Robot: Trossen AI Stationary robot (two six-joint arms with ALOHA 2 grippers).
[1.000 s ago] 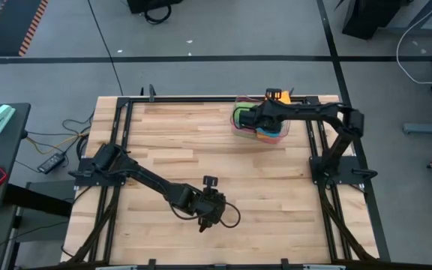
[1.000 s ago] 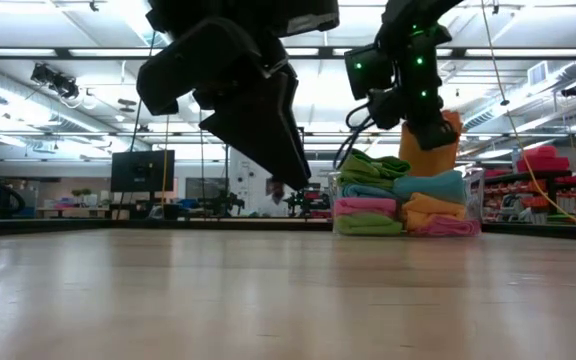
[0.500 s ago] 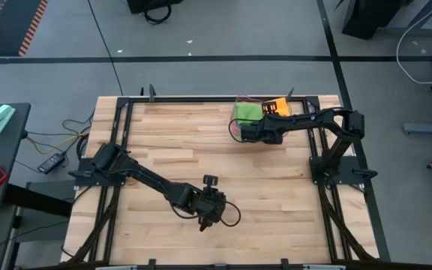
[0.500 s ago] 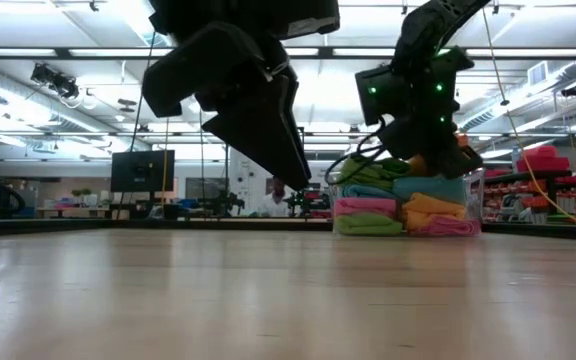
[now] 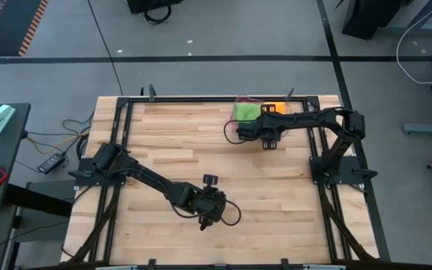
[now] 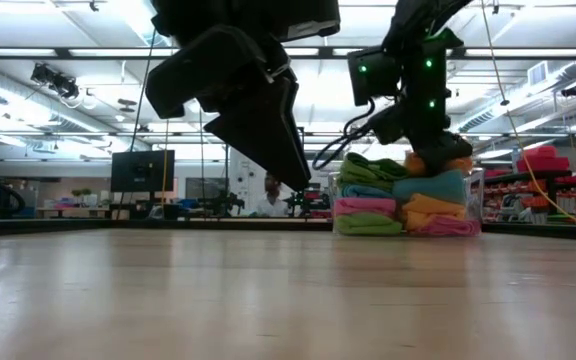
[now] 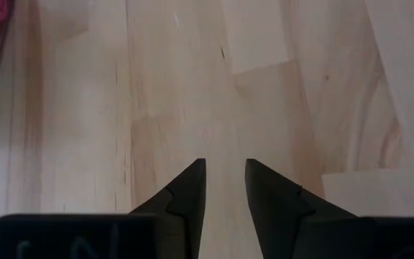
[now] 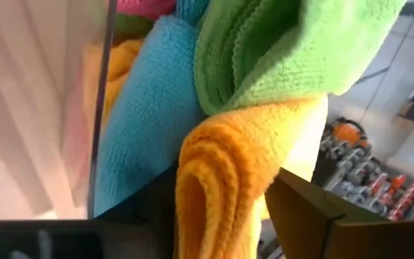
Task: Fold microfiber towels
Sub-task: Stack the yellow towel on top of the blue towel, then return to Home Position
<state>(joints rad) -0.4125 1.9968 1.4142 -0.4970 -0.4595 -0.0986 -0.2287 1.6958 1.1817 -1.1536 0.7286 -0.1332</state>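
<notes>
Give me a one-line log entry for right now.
right gripper: jaws around orange towel at tray | left gripper: idle, empty, above table | folding: done

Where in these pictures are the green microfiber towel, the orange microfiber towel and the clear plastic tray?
Green microfiber towel (image 8: 279, 54): right wrist view, on its fluffy folded face.
Orange microfiber towel (image 8: 218, 187): right wrist view, on its rolled edge.
Clear plastic tray (image 6: 473, 200): low view, on its side wall.
</notes>
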